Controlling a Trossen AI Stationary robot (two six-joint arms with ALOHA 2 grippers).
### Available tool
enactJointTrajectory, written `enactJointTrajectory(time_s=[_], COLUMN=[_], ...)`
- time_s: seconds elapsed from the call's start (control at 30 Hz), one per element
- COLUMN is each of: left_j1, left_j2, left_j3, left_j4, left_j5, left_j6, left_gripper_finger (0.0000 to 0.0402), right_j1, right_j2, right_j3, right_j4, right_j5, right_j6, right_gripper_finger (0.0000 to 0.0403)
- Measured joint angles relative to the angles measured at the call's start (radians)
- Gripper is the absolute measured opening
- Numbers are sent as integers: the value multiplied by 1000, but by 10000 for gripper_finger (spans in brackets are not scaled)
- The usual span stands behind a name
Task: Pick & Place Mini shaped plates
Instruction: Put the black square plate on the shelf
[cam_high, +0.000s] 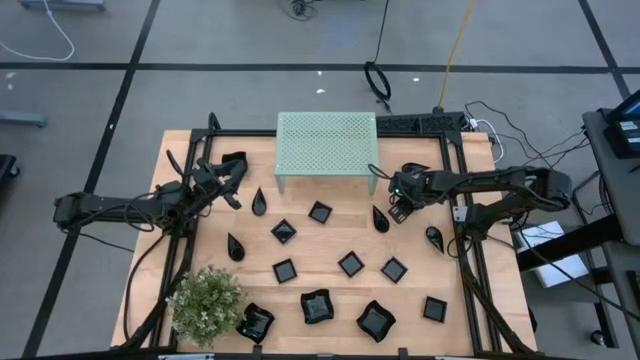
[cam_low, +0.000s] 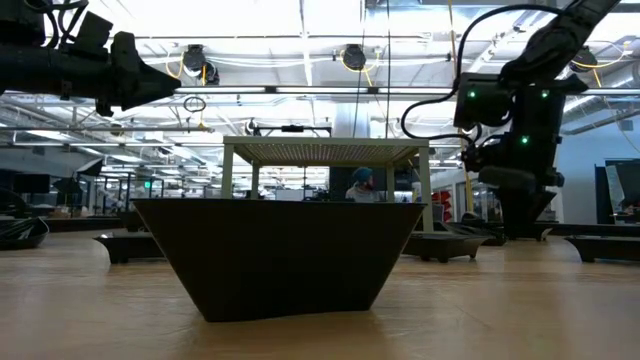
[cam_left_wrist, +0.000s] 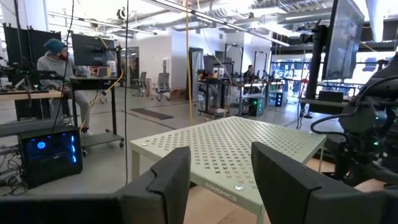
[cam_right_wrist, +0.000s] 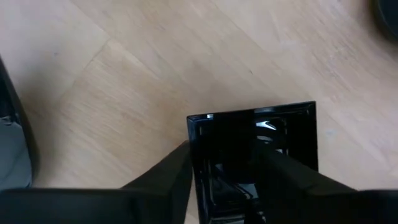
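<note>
Several glossy black mini plates lie flat on the wooden table: small squares (cam_high: 320, 212), teardrops (cam_high: 259, 203) and larger wavy-edged ones (cam_high: 316, 306). My right gripper (cam_high: 399, 210) points down beside a teardrop plate (cam_high: 380, 218), low over the table (cam_low: 520, 225). It is open (cam_right_wrist: 227, 180) over one small square plate (cam_right_wrist: 255, 140). One finger stands outside that plate's rim and the other over its hollow. My left gripper (cam_high: 235, 165) is open (cam_left_wrist: 221, 174), raised off the table and aimed level at the mint-green stand (cam_left_wrist: 249, 143). My right gripper comes at the small square plate from above, its fingers on either side of one side wall (cam_right_wrist: 194, 134). The plate appears to lie flat on the table. I cannot tell whether either finger touches it.
The mint-green perforated stand (cam_high: 327, 142) sits at the far middle of the table. A bushy green plant (cam_high: 207, 300) stands at the near left corner. One dark plate (cam_low: 278, 255) fills the middle of the low view. Black frame rails (cam_high: 460, 215) run along the table's sides.
</note>
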Motion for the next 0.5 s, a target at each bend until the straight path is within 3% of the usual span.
enactJointTrajectory(time_s=[0.33,0.5], left_j1=[0,0], left_j2=[0,0], left_j3=[0,0], left_j4=[0,0], left_j5=[0,0], left_j6=[0,0], left_gripper_finger=[173,173], right_j1=[1,1], right_j2=[-66,-117], right_j3=[-6,-6], right_j4=[-14,-15], right_j5=[-6,-5], right_j6=[2,-18], right_gripper_finger=[14,3])
